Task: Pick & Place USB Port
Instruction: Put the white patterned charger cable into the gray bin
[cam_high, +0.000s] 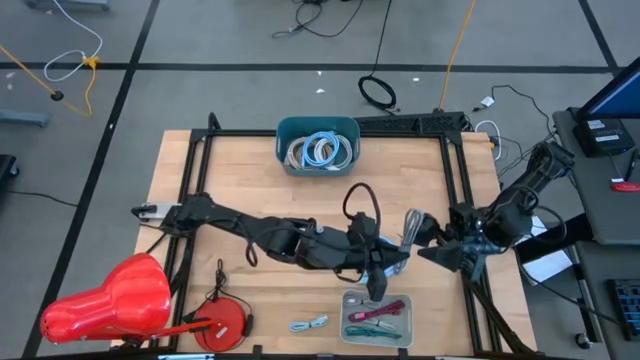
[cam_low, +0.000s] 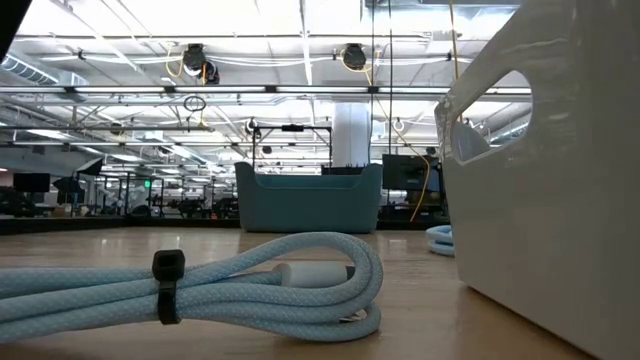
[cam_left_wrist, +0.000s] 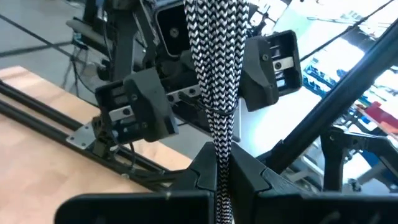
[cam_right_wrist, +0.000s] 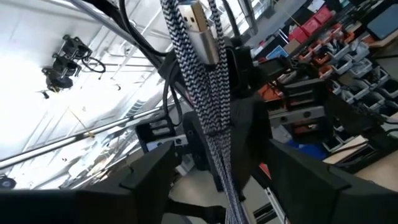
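1. The left gripper (cam_left_wrist: 217, 180) has its jaws clamped on a braided cable (cam_left_wrist: 214, 74), which runs between the two arms.
2. The right gripper (cam_right_wrist: 217, 168) has its jaws spread wide around the same cable, not pinching.
3. The cable looks light, limp and grippy; the rigid plug (cam_right_wrist: 202, 31) is probably the surest hold.
4. Below the jaws, the tray (cam_high: 350, 298) waits on the desk (cam_high: 240, 180).

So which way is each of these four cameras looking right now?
High: overhead, straight down on table; both arms, left gripper, right gripper, teal bin, white tray.
Low: table height, level across; blue cable, teal bin, tray wall; no arm.
Left wrist: past its shut fingers clamping the braided cable, toward the right gripper.
Right wrist: past its open fingers at the braided cable.
Shared: both wrists see the braided cable.
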